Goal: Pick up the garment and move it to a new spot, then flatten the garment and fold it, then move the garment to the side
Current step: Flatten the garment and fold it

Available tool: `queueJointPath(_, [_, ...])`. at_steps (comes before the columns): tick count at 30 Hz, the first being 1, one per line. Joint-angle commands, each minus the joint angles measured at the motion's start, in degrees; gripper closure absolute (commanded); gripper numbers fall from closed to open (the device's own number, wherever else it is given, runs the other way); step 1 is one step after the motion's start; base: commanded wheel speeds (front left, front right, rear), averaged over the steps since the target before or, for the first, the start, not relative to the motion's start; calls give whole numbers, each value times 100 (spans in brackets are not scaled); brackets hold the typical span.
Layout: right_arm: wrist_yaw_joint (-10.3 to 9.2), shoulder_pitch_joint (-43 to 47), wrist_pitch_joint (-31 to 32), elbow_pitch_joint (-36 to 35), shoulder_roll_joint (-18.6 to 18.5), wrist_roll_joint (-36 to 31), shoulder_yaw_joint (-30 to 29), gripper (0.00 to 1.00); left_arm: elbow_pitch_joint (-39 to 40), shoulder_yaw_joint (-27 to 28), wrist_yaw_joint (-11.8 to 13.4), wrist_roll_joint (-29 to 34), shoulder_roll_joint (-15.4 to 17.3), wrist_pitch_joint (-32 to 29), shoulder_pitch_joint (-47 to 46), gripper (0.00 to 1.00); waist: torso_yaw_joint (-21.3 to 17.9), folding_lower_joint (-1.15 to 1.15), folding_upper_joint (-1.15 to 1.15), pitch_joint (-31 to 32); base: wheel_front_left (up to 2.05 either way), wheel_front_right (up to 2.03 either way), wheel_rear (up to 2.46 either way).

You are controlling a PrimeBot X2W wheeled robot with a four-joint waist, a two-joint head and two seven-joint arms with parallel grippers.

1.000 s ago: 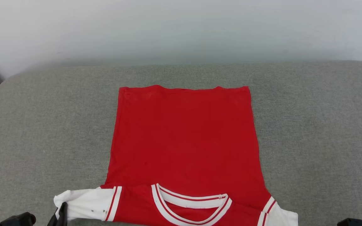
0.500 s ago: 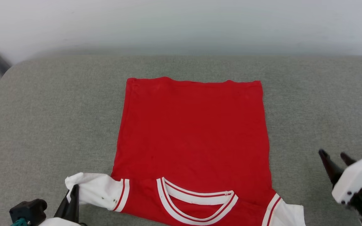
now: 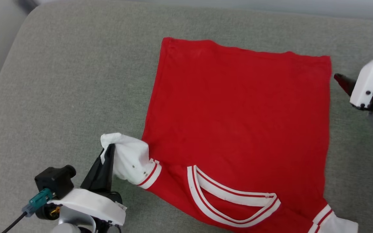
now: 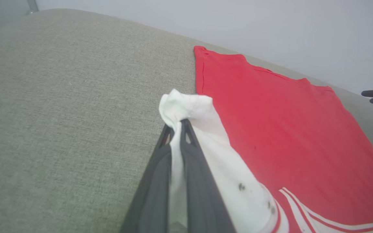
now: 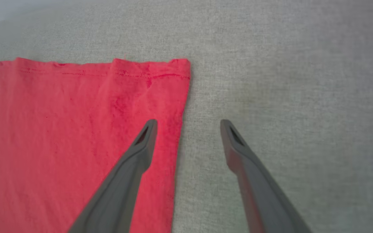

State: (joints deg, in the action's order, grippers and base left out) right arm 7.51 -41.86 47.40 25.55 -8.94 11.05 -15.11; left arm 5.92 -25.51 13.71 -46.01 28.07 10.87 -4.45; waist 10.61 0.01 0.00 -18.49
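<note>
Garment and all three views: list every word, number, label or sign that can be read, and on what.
None can be read. The garment shows plain red cloth with white striped trim, no lettering or number on its upturned side. Dark specks on the sleeve are not text.

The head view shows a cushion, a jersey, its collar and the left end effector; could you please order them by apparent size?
1. The cushion
2. The jersey
3. The collar and left end effector: about alike; the end effector is nearer the camera and cropped, so unranked.
</note>
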Motion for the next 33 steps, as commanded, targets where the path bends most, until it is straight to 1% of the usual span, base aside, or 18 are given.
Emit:
queueJointPath(1, [-4, -335, 179, 187, 18, -166, -31, 0, -39, -38, -66, 38, -65, 54, -185, 100, 336, -1, 0, -387, 0, 0, 0])
queueJointPath(7, [-4, -1236, 634, 668, 56, -752, -272, 0, -219, -149, -301, 104, -257, 154, -570, 100, 517, -1, 0, -822, 0, 0, 0])
queueJointPath(10, [-4, -1447, 899, 908, 145, -1035, -428, 0, -334, -183, -402, 87, -315, 192, -665, 100, 528, -1, 0, -948, 0, 0, 0])
queueJointPath(13, [-5, -1355, 1278, 1231, 231, -1242, -530, 0, -451, -201, -464, 116, -364, 224, -738, 100, 536, -1, 0, -967, 0, 0, 0])
queueJointPath(14, [-4, -1287, 1459, 1344, 274, -1282, -563, 9, -489, -203, -484, 119, -373, 235, -761, 100, 535, -1, 0, -960, 0, 0, 0])
queueJointPath(15, [-5, -1223, 1587, 1421, 312, -1300, -604, 58, -514, -202, -506, 120, -379, 242, -778, 100, 532, -1, 0, -948, 0, 0, 0])
queueJointPath(16, [-5, -1176, 1653, 1453, 351, -1302, -637, 81, -535, -200, -507, 118, -385, 251, -781, 100, 528, -1, 0, -938, 0, 0, 0])
queueJointPath(17, [-4, -1153, 1723, 1465, 377, -1320, -656, 100, -562, -201, -528, 111, -389, 255, -781, 100, 522, -1, 0, -929, 0, 0, 0])
queueJointPath(22, [-4, -1264, 1686, 1348, 417, -1271, -616, 100, -643, -224, -610, 73, -395, 272, -775, 100, 495, -1, 0, -869, 0, 0, 0])
queueJointPath(25, [-4, -1412, 1560, 1218, 305, -1191, -435, 100, -694, -222, -628, 60, -377, 279, -755, 100, 465, -1, 0, -769, 0, 0, 0])
queueJointPath(28, [-4, -1552, 1425, 1010, 67, -1059, -90, 100, -726, -196, -609, 44, -330, 283, -652, 100, 406, -1, 0, -583, 0, 0, 0])
queueJointPath(30, [-4, -1522, 1385, 877, -120, -940, 285, 100, -743, -157, -564, 24, -278, 282, -571, 100, 317, -1, 0, -384, 0, 0, 0])
queueJointPath(33, [-5, -1325, 1482, 577, -463, -661, 865, 100, -704, -106, -497, -20, -197, 236, -406, 100, 149, -1, 0, -101, 0, 0, 0])
